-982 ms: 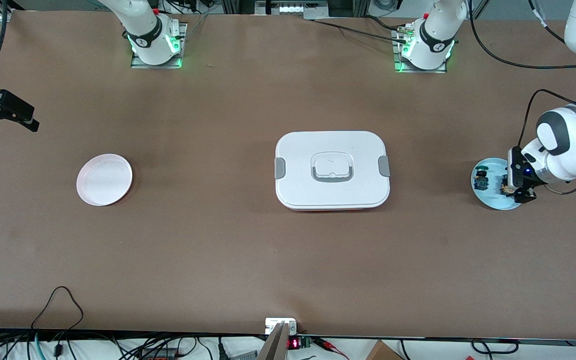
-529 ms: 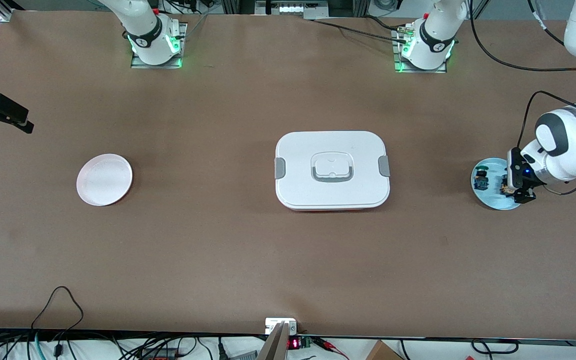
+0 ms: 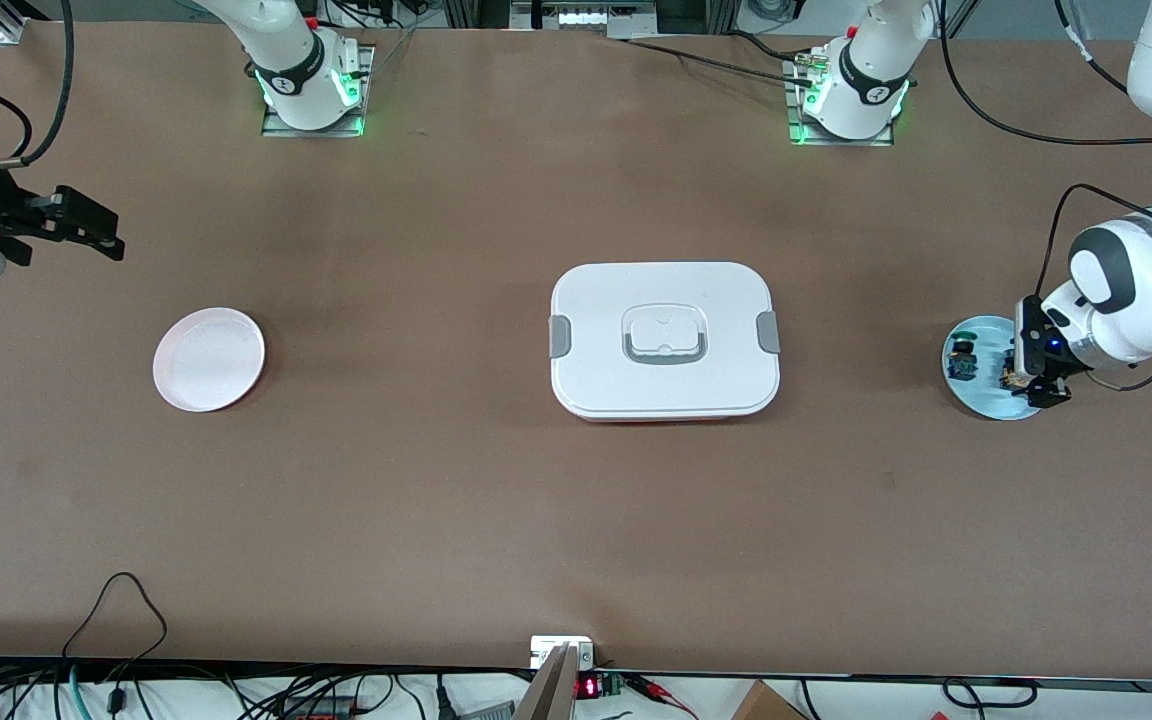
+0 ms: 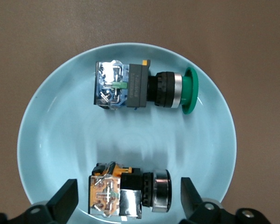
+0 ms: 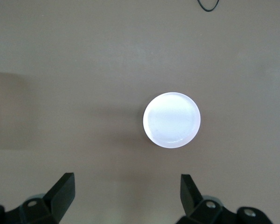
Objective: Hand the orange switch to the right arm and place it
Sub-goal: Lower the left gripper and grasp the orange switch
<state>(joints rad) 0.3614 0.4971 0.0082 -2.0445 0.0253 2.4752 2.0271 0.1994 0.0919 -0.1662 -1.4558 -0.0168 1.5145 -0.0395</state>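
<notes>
Left pincer (image 4: 129, 199) lower right, starting to close around orange switch (image 4: 128, 192), not yet gripped; right pincer (image 5: 127, 192) released, swung inward

A: Even, soft overhead light on the brown table (image 3: 436, 500); shadows are faint, a pale smudge under the white box (image 3: 665, 340).

B: In the right wrist view the white plate (image 5: 171, 120) ahead of the right gripper (image 5: 126, 198) is blown out to glare, with a dim shadow beside it.

A: The left wrist view is sharp: the light blue plate (image 4: 60, 140) shows rippled reflections, and the switch's chrome ring (image 4: 161, 190) glints between the fingers (image 4: 65, 198).
</notes>
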